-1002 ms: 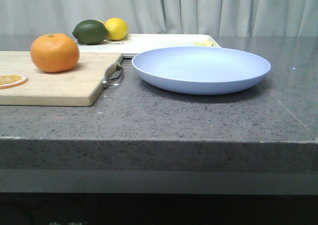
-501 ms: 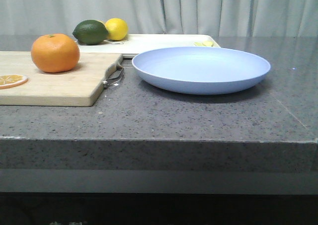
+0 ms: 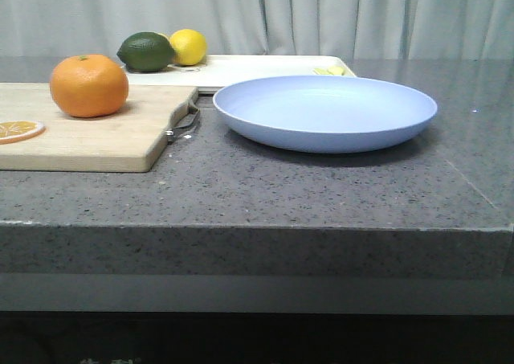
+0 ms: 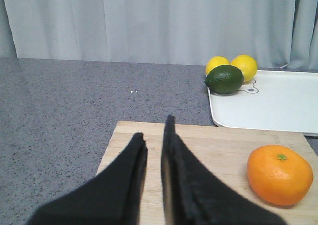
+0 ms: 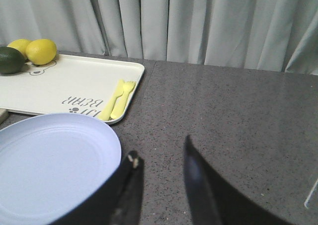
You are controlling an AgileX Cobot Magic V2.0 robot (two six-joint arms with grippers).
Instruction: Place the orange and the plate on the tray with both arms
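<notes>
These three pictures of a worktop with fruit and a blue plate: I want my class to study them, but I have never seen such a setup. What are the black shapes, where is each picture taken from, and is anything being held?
This is a two-armed robot at a grey stone table. The wide picture looks forward from the robot's front; neither arm shows in it. The other two come from cameras on the wrists.

The black prongs are fingers. The left gripper hovers over a wooden cutting board, its fingers a narrow gap apart with nothing between them. The right gripper is open, near the edge of the plate.

On the board sit a whole orange and an orange slice. Behind lies a cream tray carrying two lemons, a lime and small yellow cutlery.

Nothing is held yet.
</notes>
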